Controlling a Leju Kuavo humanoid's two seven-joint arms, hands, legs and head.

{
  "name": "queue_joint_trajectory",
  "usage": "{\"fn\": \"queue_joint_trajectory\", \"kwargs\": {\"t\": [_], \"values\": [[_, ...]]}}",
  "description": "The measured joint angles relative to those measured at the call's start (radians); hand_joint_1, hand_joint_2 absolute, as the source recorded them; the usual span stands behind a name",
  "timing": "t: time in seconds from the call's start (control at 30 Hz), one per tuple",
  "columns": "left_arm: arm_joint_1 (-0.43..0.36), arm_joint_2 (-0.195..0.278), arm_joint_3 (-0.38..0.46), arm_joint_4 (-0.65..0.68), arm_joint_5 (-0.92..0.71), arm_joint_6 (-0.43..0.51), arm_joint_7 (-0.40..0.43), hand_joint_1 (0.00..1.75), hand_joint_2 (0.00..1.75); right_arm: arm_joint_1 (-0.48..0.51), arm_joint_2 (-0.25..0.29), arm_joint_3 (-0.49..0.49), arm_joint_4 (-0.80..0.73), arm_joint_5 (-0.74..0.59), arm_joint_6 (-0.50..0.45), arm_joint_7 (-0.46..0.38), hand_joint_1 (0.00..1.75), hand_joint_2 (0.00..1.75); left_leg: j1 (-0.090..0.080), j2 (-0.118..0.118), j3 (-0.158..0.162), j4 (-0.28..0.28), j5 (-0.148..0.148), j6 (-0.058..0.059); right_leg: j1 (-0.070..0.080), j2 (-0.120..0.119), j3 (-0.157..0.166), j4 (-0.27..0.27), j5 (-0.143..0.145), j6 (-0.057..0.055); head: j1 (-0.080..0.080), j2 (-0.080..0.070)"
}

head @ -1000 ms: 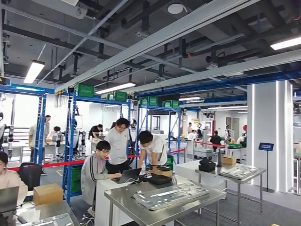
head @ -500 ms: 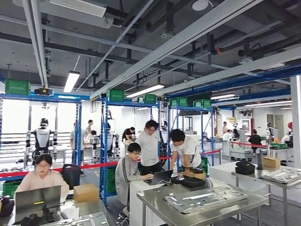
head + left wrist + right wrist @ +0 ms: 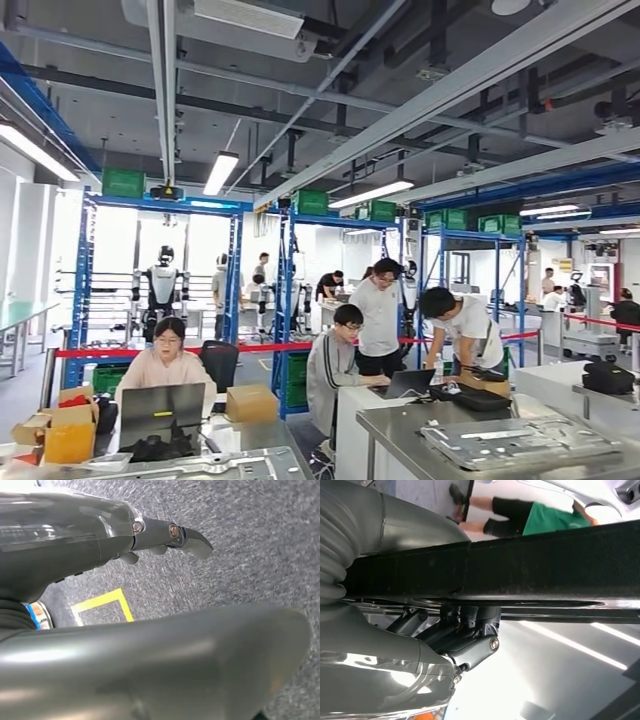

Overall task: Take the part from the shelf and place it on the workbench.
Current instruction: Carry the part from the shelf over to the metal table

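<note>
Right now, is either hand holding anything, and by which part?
The right hand grips a long dark flat part, its fingers curled along one long edge. The left hand holds nothing; its fingers extend over the floor.

Two steel tables (image 3: 392, 425) (image 3: 256, 462) stand near, each with one metal panel (image 3: 521, 440) (image 3: 189, 468), plus two laptops (image 3: 162, 405) (image 3: 410, 381) and two cardboard boxes (image 3: 251, 402) (image 3: 69, 432).

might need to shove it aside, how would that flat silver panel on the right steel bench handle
The panel looks like sheet metal, so probably stiff. It lies flat, so unlikely to roll or tip. On the smooth steel workbench it would likely slide easily.
</note>
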Motion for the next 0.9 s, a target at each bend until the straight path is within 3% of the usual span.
{"fn": "queue_joint_trajectory", "kwargs": {"t": [0.03, 0.07, 0.13, 0.2, 0.23, 0.3, 0.33, 0.4, 0.43, 0.5, 0.53, 0.57, 0.63, 0.7, 0.8, 0.83, 0.9], "values": [[0.0, 0.0, 0.001, 0.0, 0.0, 0.0, 0.0, 0.0, 1.75, 0.001, 0.0, 0.0, 0.001, 0.0, 0.0, 0.0, 1.75, 1.75, -0.003, -0.013, 0.001, 0.0, 0.0, 0.001, 0.002, 0.003, -0.008, 0.005, 0.015, -0.005, 0.0, 0.0], [0.0, 0.0, 0.002, 0.0, 0.0, 0.0, 0.0, 0.0, 1.75, 0.001, 0.0, 0.0, 0.002, 0.0, 0.001, 0.0, 1.75, 1.75, -0.006, -0.027, 0.002, 0.0, 0.0, 0.001, 0.005, 0.008, 0.001, -0.03, 0.047, -0.012, 0.0, 0.0], [0.0, -0.002, 0.004, 0.0, 0.0, 0.0, 0.0, 0.0, 1.75, 0.0, 0.0, 0.0, 0.002, 0.0, 0.001, 0.0, 1.75, 1.75, -0.008, -0.052, 0.003, 0.0, 0.0, 0.002, 0.014, 0.043, 0.051, -0.162, 0.126, -0.032, 0.0, 0.0], [0.0, -0.005, 0.004, 0.0, 0.0, 0.0, 0.0, 0.0, 1.75, -0.001, 0.0, 0.0, 0.002, -0.001, 0.002, 0.0, 1.75, 1.75, -0.004, -0.075, -0.002, 0.001, 0.001, -0.001, 0.018, 0.081, 0.084, -0.249, 0.165, -0.045, 0.001, 0.0], [0.002, -0.007, 0.005, 0.0, 0.0, 0.001, 0.0, 0.0, 1.75, -0.002, 0.0, 0.0, 0.002, -0.002, 0.002, 0.0, 1.75, 1.75, 0.0, -0.085, -0.005, 0.0, 0.003, -0.004, 0.019, 0.088, 0.089, -0.26, 0.165, -0.047, 0.001, 0.0], [0.006, -0.008, 0.005, 0.001, -0.002, 0.0, -0.002, 0.0, 1.75, -0.004, 0.001, 0.0, 0.002, -0.004, 0.002, 0.0, 1.75, 1.75, 0.004, -0.1, -0.009, -0.002, 0.005, -0.013, 0.019, 0.067, 0.098, -0.279, 0.166, -0.046, 0.001, 0.0], [0.008, -0.008, 0.005, 0.001, -0.004, 0.0, -0.003, 0.0, 1.75, -0.006, 0.003, 0.0, 0.002, -0.005, 0.002, 0.0, 1.75, 1.75, 0.002, -0.087, -0.012, 0.001, 0.0, -0.017, 0.016, 0.054, 0.105, -0.293, 0.167, -0.047, 0.001, 0.0], [0.007, -0.009, 0.005, 0.001, -0.007, -0.001, -0.006, 0.0, 1.75, -0.007, 0.006, 0.0, 0.002, -0.006, 0.002, 0.0, 1.75, 1.75, -0.002, -0.031, -0.039, 0.055, -0.037, -0.026, 0.011, 0.027, 0.12, -0.32, 0.168, -0.049, 0.001, 0.0], [0.004, -0.008, 0.005, 0.001, -0.007, -0.001, -0.007, 0.0, 1.75, -0.005, 0.007, 0.0, 0.002, -0.007, 0.002, 0.0, 1.75, 1.75, -0.001, -0.002, -0.066, 0.11, -0.066, -0.032, 0.012, 0.013, 0.122, -0.322, 0.168, -0.049, 0.001, 0.0], [0.0, -0.008, 0.005, 0.001, -0.007, 0.0, -0.009, 0.0, 1.75, -0.001, 0.007, 0.001, 0.002, -0.007, 0.002, 0.001, 1.75, 1.75, 0.007, 0.017, -0.122, 0.224, -0.108, -0.043, 0.011, -0.016, 0.123, -0.321, 0.166, -0.048, 0.002, 0.0], [0.0, -0.008, 0.005, 0.001, -0.008, -0.001, -0.009, 0.0, 1.75, 0.001, 0.007, 0.001, 0.002, -0.007, 0.002, 0.001, 1.75, 1.75, 0.011, 0.022, -0.132, 0.245, -0.106, -0.049, 0.01, -0.03, 0.124, -0.32, 0.164, -0.046, 0.002, 0.0], [0.002, -0.008, 0.005, 0.001, -0.008, -0.001, -0.009, 0.0, 1.75, 0.002, 0.008, 0.002, 0.003, -0.008, 0.002, 0.001, 1.75, 1.75, 0.016, 0.027, -0.122, 0.226, -0.086, -0.054, 0.008, -0.042, 0.125, -0.319, 0.161, -0.043, 0.002, 0.0], [0.004, -0.008, 0.005, 0.001, -0.008, -0.001, -0.01, 0.0, 1.75, 0.002, 0.008, 0.002, 0.003, -0.009, 0.0, 0.001, 1.75, 1.75, 0.021, 0.052, -0.057, 0.105, -0.025, -0.065, 0.004, -0.061, 0.128, -0.31, 0.153, -0.031, 0.002, 0.0], [0.003, -0.008, 0.005, 0.001, -0.008, -0.001, -0.012, 0.0, 1.75, 0.003, 0.009, -0.001, 0.002, -0.013, -0.006, 0.001, 1.75, 1.75, 0.017, 0.068, -0.01, 0.014, 0.004, -0.059, 0.004, -0.074, 0.128, -0.299, 0.143, -0.016, 0.002, 0.0], [0.009, -0.008, 0.005, 0.001, -0.007, -0.001, -0.018, 0.0, 1.75, 0.008, 0.016, -0.007, 0.002, -0.02, -0.016, 0.002, 1.75, 1.75, 0.01, 0.058, -0.005, 0.004, 0.0, -0.032, 0.003, -0.081, 0.132, -0.296, 0.138, 0.001, 0.002, 0.0], [0.011, -0.007, 0.005, 0.001, -0.007, -0.001, -0.02, 0.0, 1.75, 0.01, 0.018, -0.01, 0.002, -0.021, -0.018, 0.002, 1.75, 1.75, 0.01, 0.056, -0.005, 0.004, 0.0, -0.025, 0.0, -0.071, 0.132, -0.291, 0.131, 0.006, 0.001, 0.0], [0.01, -0.007, 0.005, 0.001, -0.006, -0.002, -0.022, 0.0, 1.75, 0.017, 0.02, -0.017, 0.001, -0.02, -0.021, 0.002, 1.75, 1.75, 0.011, 0.051, -0.003, 0.002, 0.002, -0.012, -0.004, -0.033, 0.107, -0.229, 0.088, 0.012, 0.001, 0.0]]}}
